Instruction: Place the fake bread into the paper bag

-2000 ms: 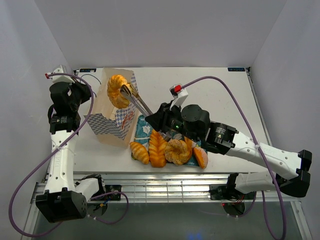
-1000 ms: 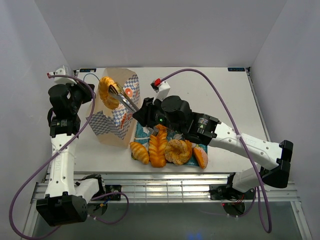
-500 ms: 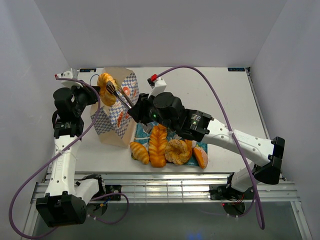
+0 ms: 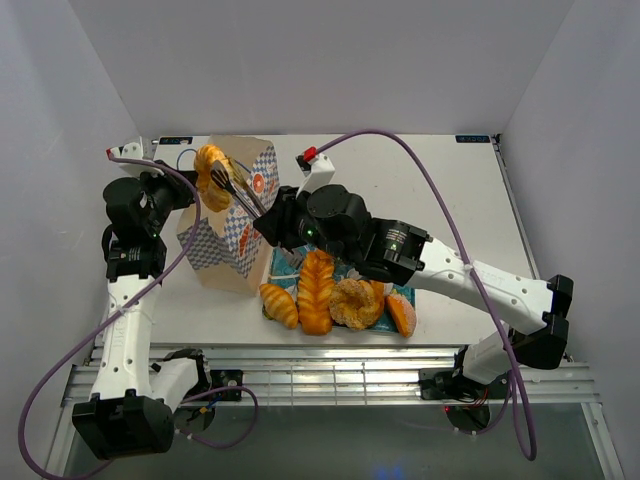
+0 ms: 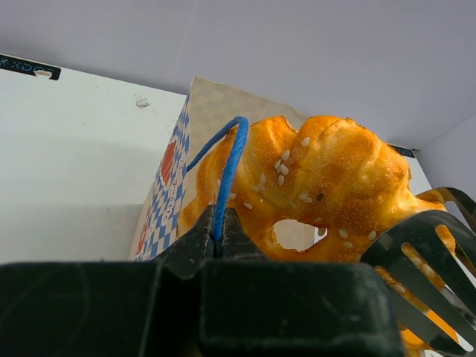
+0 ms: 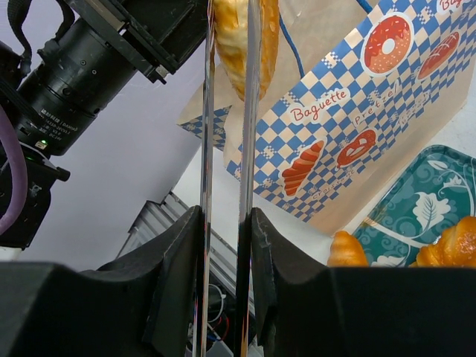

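The paper bag [image 4: 238, 238] stands upright at the left, checkered, with printed breads [image 6: 357, 134]. My left gripper [image 4: 188, 187] is shut on its blue cord handle [image 5: 230, 167], jaws closed on the cord [image 5: 217, 229]. My right gripper [image 4: 272, 222] is shut on metal tongs [image 6: 227, 149], which grip a glossy sesame ring pastry [image 4: 210, 167] over the bag's open top. The pastry fills the left wrist view [image 5: 327, 178] beside the tong tips [image 5: 424, 260]. More fake bread lies on the tray: a croissant [image 4: 279, 304], a braided loaf [image 4: 316, 290], a sugared ring [image 4: 351, 302].
The teal floral tray [image 4: 283, 262] sits just right of the bag, near the table's front edge; it also shows in the right wrist view [image 6: 424, 216]. Another bun [image 4: 401, 315] lies at its right end. The right arm's purple cable [image 4: 400, 150] arcs over the table.
My right arm has carried the tongs and ring pastry leftward, from the bag's right side to over its left top edge. The left arm has shifted slightly, and the bag stands upright.
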{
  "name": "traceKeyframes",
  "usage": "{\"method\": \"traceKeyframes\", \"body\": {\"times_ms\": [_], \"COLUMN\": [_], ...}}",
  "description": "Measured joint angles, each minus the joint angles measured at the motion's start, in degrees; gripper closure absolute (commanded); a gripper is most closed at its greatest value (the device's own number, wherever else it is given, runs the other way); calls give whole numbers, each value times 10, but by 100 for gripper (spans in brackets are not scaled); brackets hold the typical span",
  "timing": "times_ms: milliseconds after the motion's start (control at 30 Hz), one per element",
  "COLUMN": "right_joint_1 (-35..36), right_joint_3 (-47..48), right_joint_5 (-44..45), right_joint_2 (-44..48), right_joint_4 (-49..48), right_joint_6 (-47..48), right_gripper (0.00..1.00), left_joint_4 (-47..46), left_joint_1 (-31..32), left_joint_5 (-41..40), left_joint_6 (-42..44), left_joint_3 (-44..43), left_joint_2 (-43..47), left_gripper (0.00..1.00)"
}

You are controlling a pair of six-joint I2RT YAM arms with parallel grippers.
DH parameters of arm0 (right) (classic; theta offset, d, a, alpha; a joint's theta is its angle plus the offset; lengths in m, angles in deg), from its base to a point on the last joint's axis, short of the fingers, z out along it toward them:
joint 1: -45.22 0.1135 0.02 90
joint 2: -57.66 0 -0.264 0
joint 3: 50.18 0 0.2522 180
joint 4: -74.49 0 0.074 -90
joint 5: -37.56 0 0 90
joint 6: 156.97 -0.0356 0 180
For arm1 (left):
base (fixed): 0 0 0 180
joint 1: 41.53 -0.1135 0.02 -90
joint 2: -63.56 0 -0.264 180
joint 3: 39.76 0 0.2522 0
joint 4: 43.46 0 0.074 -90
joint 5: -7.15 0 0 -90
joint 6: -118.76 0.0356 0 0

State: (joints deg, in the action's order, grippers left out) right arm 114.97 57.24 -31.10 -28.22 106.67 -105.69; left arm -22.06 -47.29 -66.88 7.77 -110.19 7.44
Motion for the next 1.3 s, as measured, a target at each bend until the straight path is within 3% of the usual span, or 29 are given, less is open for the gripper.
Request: {"method": "traceKeyframes", "body": {"times_ms": [267, 900, 1300], "right_joint_1": [13, 16, 16], "right_joint_3": [4, 24, 32], "right_joint_5": [26, 26, 21], "right_joint_2": [7, 8, 8], "right_joint_4": [17, 38, 38], "right_joint_6": [6, 20, 22], "right_gripper": [74, 51, 54], "left_joint_4": [0, 0, 0], "left_joint_1": [0, 0, 0], "left_joint_5": [-5, -12, -23], "left_joint_6": [5, 6, 6], "left_joint_3": [0, 9, 18], "left_joint_2": [4, 9, 17], "left_gripper": [100, 100, 100]}}
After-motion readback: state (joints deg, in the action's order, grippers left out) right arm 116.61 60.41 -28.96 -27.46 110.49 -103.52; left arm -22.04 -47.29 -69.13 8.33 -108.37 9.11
